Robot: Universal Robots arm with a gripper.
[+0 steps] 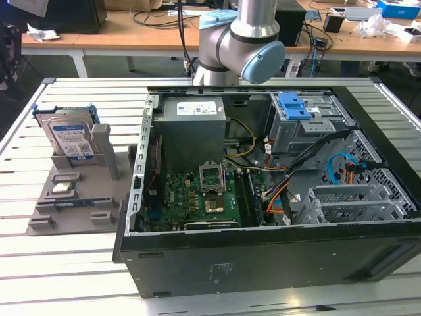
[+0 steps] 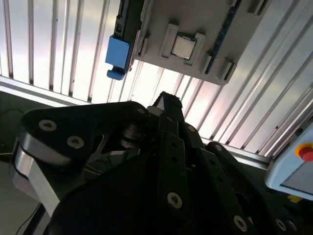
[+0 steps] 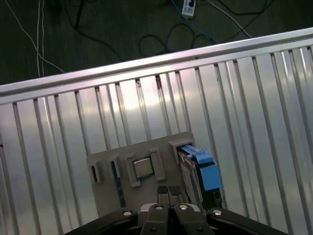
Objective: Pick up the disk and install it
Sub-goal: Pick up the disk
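Pincer: gripper, black metal links with silver screw heads. Its two flat fingertips are pressed together with nothing between them. The second wrist view shows the same dark linkage of the gripper.
Under pincer: fixture tray, matt grey moulded plastic with raised slots and pockets. The gripper hangs above it, clear of everything on it.
Disk: the disk stands on edge in a tray slot, untouched. It has a silver metal body and a blue plastic carrier frame along one side. In the exterior view the disk is at the tray's far end, with its blue-and-white label facing the camera.
Tray neighbours: a square processor chip with a bright metal lid sits in a pocket just beside the disk's slot. A thin memory stick lies in a groove nearer the tray's front.
Table: table of ribbed, shiny aluminium slats.
Case: an open black computer case lies on its side just beside the tray, on the exterior view's right. Its perforated steel wall rises between the tray and the interior.
Inside: a boxy grey power supply, a green motherboard, and a grey drive cage with a blue latch at the far corner. Orange, black and blue cables cross in front of the cage.
Arm: arm, a silver tube with pale blue joint caps, behind the case.
Far: cluttered wooden benches.
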